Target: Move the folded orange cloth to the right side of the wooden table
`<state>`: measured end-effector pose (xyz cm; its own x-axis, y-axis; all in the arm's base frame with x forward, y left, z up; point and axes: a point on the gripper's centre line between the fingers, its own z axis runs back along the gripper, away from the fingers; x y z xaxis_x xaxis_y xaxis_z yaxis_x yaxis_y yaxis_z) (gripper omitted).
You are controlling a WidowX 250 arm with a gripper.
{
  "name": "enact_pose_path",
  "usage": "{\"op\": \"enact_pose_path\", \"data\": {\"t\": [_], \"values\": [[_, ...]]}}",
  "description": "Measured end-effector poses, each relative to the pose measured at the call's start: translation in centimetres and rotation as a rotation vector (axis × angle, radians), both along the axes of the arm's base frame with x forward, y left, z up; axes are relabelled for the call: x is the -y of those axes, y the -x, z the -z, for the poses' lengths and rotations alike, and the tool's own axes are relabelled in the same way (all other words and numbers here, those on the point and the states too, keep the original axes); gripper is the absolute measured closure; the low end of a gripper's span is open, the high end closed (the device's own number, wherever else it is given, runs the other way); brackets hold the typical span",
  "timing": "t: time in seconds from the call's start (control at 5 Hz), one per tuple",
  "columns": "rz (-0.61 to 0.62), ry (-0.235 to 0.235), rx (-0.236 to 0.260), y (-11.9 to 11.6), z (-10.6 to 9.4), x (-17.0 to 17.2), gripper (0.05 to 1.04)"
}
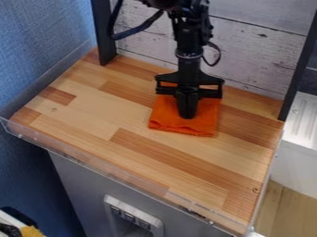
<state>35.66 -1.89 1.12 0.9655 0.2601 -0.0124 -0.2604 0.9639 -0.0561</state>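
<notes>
1. A black gripper [187, 115] points down over an orange cloth [201, 124] from the top edge.
2. Its jaws stand together, clenched; whether they pinch any fabric, I cannot tell.
3. The cloth lies flat on the wooden tabletop [123, 113], near the whitish plank wall [257, 46], spreading to both sides of the jaws and toward the camera.

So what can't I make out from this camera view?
All in the camera view:
- Whether the end effector grips the orange cloth or just touches it: its own dark body covers the spot.
- The cloth's middle, behind the end effector.
- The arm's upper part, cut off by the top edge.
- Markings on the grey button panel: too small.
- The yellow item, cut off by the bottom edge.
</notes>
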Motion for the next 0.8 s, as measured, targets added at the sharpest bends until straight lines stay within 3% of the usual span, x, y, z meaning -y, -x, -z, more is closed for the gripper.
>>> {"op": "enact_pose_path", "data": {"t": [0.4, 0.6, 0.8], "values": [[0.159, -0.028, 0.05, 0.7, 0.2, 2.9, 1.024], [0.218, -0.048, 0.042, 1.6, 0.3, 4.1, 1.0], [0.266, -0.062, 0.01, 2.3, 0.0, 4.6, 0.848]]}}
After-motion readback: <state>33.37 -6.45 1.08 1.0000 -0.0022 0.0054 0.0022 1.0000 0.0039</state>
